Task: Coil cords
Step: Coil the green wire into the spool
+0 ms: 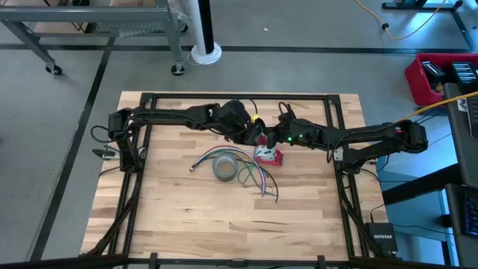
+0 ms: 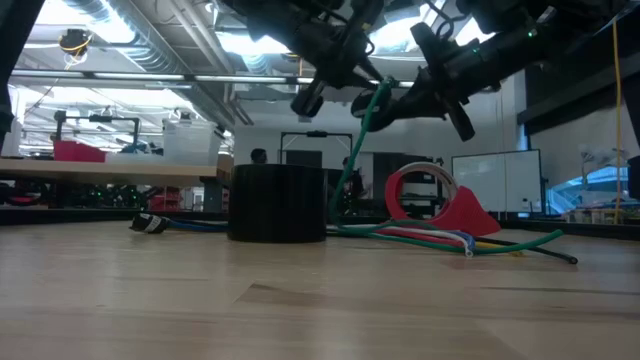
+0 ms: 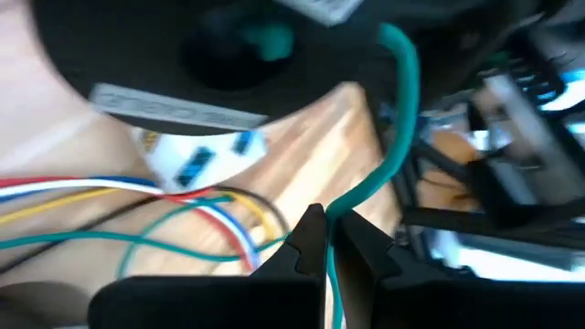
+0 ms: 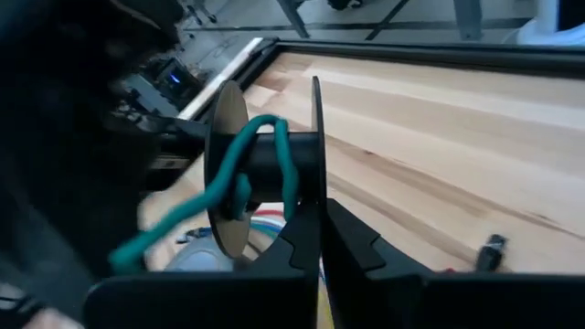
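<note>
Pale butcher-block wooden table, planks running left to right, sits in a dark metal frame on a grey concrete floor. Much is hard to make out: from above, both dark arms crowd together at the far centre of the table and cover whatever is between them; the left wrist view is smeared by blur.

Left gripper has its fingers pressed together, pinching a thin teal-green cord that rises from the fingertips and curves up and away. Right gripper also has its fingers pressed together, gripping the rim of a small black plastic spool with two flat round flanges; the green cord wraps a turn or two around its core, with a loose tail trailing off toward the left arm. The spool's axle lies roughly level, flanges upright. In the low view both grippers are held above the table, and the green cord hangs steeply down from them to the tabletop.

On the table lie a squat grey roll of tape, a fan of thin coloured wires, red, white, blue, yellow and green, curving toward the near side, and a red plastic tape dispenser with a round hoop. A small dark connector ends one cable, left of the roll.
</note>
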You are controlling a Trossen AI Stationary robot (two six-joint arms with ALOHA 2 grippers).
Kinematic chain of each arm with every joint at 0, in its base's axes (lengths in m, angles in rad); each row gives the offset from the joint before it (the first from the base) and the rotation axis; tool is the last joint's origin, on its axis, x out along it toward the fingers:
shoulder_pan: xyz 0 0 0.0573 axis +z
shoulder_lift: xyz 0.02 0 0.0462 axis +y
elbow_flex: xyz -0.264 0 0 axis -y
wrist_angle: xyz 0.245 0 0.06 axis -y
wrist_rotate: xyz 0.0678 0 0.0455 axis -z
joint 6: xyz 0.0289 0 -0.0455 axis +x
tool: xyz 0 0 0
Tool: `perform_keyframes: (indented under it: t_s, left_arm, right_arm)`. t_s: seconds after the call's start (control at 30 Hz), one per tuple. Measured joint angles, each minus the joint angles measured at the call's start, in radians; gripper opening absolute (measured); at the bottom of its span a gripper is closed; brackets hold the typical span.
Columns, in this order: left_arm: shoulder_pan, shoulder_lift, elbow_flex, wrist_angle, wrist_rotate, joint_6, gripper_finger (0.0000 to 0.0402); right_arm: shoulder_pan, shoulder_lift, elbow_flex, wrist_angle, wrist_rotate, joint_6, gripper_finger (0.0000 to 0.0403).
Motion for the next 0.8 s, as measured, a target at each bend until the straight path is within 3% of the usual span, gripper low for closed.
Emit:
perform_keyframes:
  t_s: [0.43,0.8]
  left_arm:
    - [-0.071,0.0,0.001,-0.233,-0.154,0.171,0.0]
    - [-0.086,0.0,0.002,-0.286,-0.22,0.25,0.0002]
  right_arm:
    - [0.001,-0.001,0.0,0.04,-0.087,0.033,0.0003]
    - [0.0,-0.017,0.0,0.009,-0.244,0.063,0.0003]
